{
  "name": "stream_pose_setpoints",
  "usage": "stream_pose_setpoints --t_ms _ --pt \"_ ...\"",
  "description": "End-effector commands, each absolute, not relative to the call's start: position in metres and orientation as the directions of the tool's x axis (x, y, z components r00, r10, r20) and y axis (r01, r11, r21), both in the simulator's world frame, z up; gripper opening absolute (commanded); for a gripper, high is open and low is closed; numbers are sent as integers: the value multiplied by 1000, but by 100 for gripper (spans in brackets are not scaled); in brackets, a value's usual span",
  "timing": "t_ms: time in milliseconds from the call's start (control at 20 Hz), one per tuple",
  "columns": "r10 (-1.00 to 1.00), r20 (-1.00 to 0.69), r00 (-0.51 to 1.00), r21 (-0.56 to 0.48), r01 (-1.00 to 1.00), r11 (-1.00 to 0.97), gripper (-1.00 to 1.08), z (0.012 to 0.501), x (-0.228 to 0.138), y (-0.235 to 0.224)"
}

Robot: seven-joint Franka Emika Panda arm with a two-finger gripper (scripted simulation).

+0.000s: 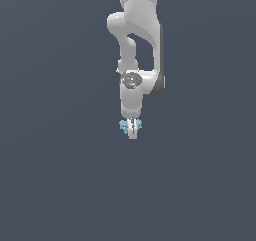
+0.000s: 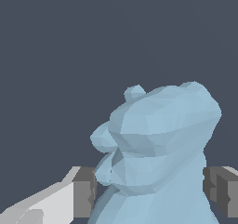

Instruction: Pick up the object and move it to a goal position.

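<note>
White, smooth-shelled robot arm (image 1: 134, 45) hanging straight down against plain dark slate-grey background (image 1: 50, 175). White two-fingered gripper (image 1: 132, 131) at its lower end, pointing downward. Pale-blue, knobbly, faceted lump (image 1: 137, 125) sitting between the fingers, small spiky bits poking out on both sides of the gripper. In the wrist view, same pale-blue lump (image 2: 160, 153) filling the space between the dark grey finger pads (image 2: 83, 190), one pad on each side. Near pad touching the lump's flank; far pad just beside it, contact there hard to make out. Fingers apparently closed in on the lump, gripping it. No surface distinguishable beneath gripper; whether lifted or resting, impossible to tell.
</note>
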State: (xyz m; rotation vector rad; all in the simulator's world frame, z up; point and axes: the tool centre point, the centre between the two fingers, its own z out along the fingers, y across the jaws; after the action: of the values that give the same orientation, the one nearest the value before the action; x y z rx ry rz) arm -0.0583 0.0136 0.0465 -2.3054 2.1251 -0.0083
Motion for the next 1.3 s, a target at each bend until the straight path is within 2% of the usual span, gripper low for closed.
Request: stream_pose_setpoints --t_ms 0,700,1250 --pt "-997 0 82 0 -997 -82 -100 42 -61 14" --pt "-997 -1 80 -8 -997 -80 -100 56 -59 11" --pt "-997 -1 80 -4 -997 -80 -100 123 -64 -9"
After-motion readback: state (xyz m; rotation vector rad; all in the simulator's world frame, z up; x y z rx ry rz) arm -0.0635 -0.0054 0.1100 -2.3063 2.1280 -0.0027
